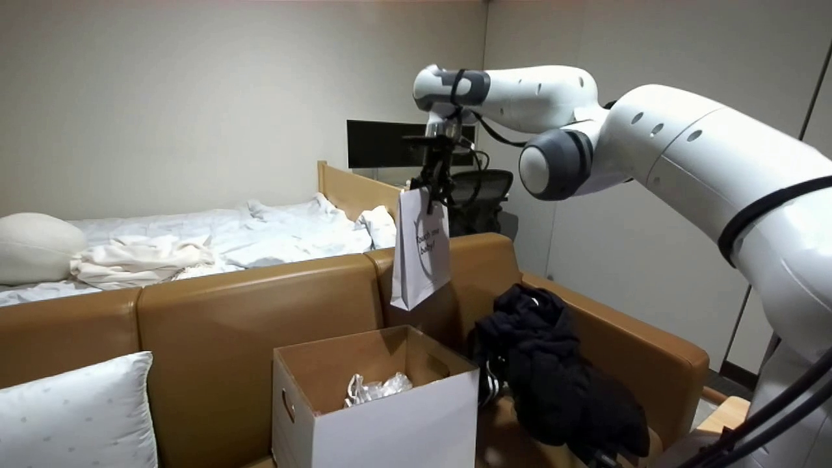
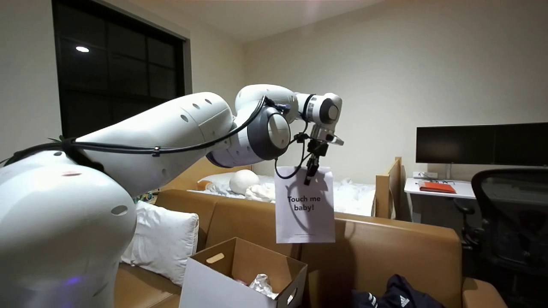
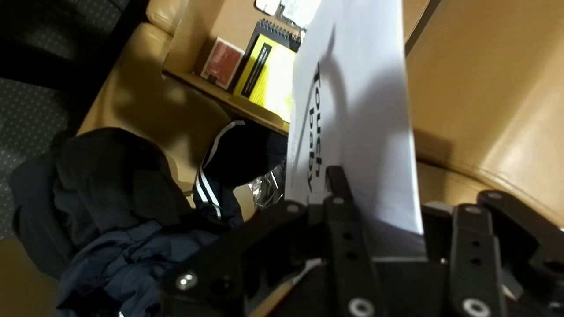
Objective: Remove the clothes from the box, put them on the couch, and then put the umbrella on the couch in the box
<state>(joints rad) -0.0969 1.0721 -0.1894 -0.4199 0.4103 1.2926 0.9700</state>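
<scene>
A white paper bag (image 1: pixel 421 253) with dark print hangs in the air from my gripper (image 1: pixel 434 200), which is shut on its upper part. The bag is higher than the box (image 1: pixel 390 432), in front of the couch's backrest. On the couch (image 1: pixel 260 299), the white box stands with its top uncovered. Crumpled clear plastic (image 2: pixel 263 285), a red card pack (image 3: pixel 222 63) and a yellow-black notebook (image 3: pixel 271 70) lie inside it. Beside the box, near the armrest, black clothes (image 1: pixel 546 364) are heaped on the seat. The umbrella is hidden or out of view.
A white pillow (image 1: pixel 81 416) leans on the couch backrest, across the box from the clothes. Behind the couch is a bed (image 1: pixel 260 234) with rumpled sheets. An office chair (image 2: pixel 513 214) and a desk (image 2: pixel 462 190) with a monitor stand farther back.
</scene>
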